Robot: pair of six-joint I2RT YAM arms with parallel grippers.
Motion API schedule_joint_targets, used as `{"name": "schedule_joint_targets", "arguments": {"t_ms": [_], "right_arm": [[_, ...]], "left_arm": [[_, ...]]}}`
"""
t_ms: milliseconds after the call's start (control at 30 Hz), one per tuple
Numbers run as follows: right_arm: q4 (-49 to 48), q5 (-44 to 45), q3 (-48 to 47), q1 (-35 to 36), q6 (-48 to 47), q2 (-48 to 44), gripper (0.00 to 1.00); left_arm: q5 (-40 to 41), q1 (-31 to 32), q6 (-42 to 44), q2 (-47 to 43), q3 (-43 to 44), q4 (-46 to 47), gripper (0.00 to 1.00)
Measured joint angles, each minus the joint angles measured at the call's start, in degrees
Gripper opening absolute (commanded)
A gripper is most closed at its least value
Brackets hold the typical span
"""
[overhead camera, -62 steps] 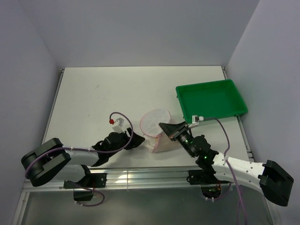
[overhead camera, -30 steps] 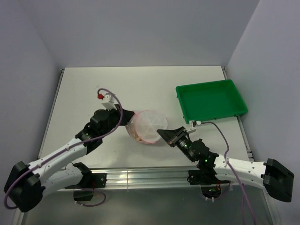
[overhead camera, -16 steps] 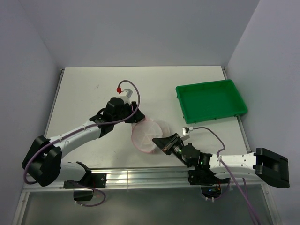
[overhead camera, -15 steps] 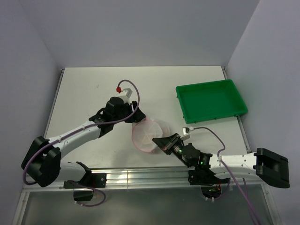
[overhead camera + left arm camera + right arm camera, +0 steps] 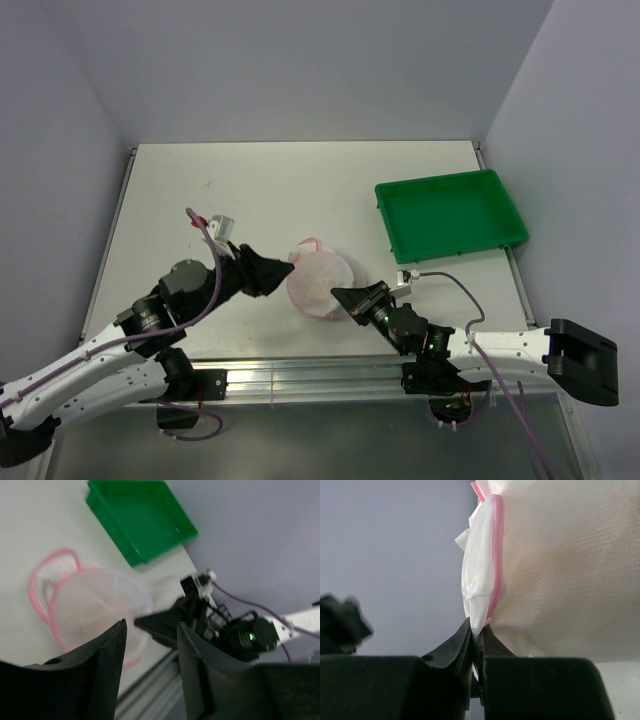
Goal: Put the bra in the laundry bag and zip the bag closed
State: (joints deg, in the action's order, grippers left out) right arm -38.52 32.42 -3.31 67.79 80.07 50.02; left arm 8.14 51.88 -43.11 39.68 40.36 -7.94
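The right gripper (image 5: 476,632) pinches the laundry bag (image 5: 320,280) by its pink rim; the left gripper (image 5: 150,627) stands open, the bag just ahead of it.

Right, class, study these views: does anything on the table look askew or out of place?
The laundry bag looks untidy: a pink loop of its zipper band bulges past the dome on the side away from the right claw, which pinches the rim. Whether it is fully zipped cannot be told.

No readable txt, labels, brands or nos. anywhere in the views.
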Motion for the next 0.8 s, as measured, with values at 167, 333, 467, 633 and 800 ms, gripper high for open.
{"name": "schedule_joint_targets", "arguments": {"t_ms": [167, 333, 467, 633, 800], "right_arm": [[0.7, 0.2, 0.0, -0.9, -0.1, -0.5, 0.00], [2.0, 0.2, -0.1, -1.2, -0.3, -1.8, 0.00], [3.0, 0.3, -0.1, -1.3, -0.4, -2.7, 0.00], [3.4, 0.3, -0.1, -1.4, -0.5, -3.0, 0.00], [3.4, 0.3, -0.1, -1.4, -0.5, -3.1, 0.00]], "left_arm": [[8.7, 19.2, -7.8, -1.1, -7.8, -1.1, 0.28], [16.5, 34.5, -13.3, 9.2, -12.2, 0.4, 0.41], [21.9, 35.2, -15.5, 17.9, -12.6, 6.5, 0.53], [26.9, 34.6, -15.9, 26.2, -11.7, 13.2, 0.57], [29.3, 33.4, -15.4, 32.1, -10.6, 18.4, 0.56]]}}
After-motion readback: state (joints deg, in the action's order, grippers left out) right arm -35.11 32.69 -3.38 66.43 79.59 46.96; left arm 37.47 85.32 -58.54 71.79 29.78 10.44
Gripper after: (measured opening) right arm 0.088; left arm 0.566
